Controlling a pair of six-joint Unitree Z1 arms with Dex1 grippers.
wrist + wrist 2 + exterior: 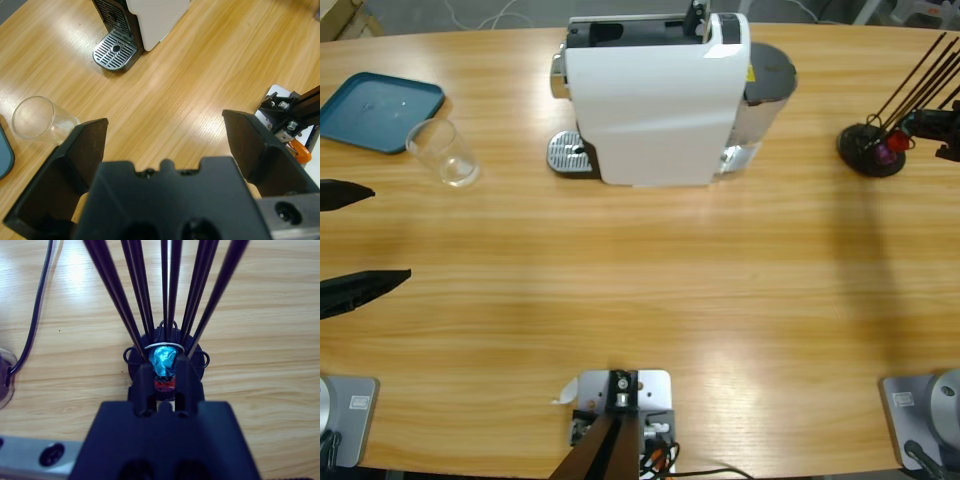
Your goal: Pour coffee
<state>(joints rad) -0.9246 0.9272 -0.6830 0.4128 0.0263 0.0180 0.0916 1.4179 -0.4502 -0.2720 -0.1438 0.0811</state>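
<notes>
Right gripper point(164, 371) pinches a blue capsule point(164, 360) in the wire rack point(165, 347), for brewing; left gripper point(165, 137) gapes wide, empty, glass point(37, 119) beside it.

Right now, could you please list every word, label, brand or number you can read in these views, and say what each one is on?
No text can be read in any view.
Yellow sticker on the white coffee machine: too small to read.
Small labels on the rig plates: too blurred to read.
</notes>
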